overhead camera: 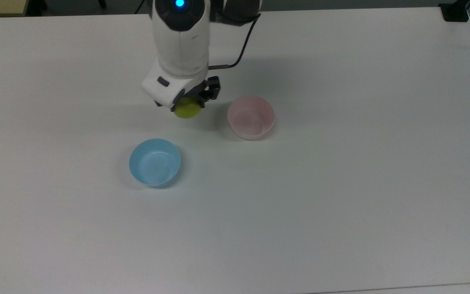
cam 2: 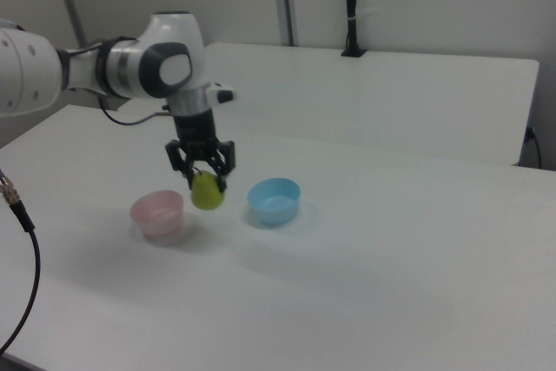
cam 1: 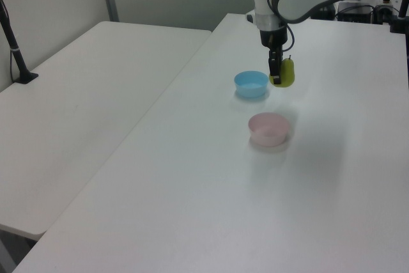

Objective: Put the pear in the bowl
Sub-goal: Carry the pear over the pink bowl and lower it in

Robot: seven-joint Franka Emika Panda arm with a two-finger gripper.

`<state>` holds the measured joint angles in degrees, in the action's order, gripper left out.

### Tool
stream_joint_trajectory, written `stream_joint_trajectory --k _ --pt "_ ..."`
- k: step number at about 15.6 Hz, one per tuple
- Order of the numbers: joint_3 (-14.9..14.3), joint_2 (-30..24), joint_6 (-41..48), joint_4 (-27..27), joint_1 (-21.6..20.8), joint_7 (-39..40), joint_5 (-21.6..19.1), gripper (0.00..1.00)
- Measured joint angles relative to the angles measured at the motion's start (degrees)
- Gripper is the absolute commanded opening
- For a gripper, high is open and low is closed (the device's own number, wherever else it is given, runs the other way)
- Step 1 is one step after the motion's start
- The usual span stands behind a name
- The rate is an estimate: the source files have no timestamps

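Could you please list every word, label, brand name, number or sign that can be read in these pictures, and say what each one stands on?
There is no readable text in any view.
The pear, the pink bowl and the blue bowl are plain.
The robot arm bears a glowing blue light, no lettering.
The white table carries no label or mark.

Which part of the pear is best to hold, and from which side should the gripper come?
The gripper comes from above and is shut on the pear's narrow upper part by the stem. That suits it: the wide body hangs below the fingers, so it probably cannot slip through.
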<state>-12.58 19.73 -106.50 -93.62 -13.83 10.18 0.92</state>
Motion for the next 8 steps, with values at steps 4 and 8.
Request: stream_joint_trajectory --k 4,8 --pt "-1.08 0.14 0.01 0.35 -6.75 -1.39 -2.31 0.40" --pt "-1.10 2.42 -0.11 0.33 -12.25 -4.23 -2.50 0.47"
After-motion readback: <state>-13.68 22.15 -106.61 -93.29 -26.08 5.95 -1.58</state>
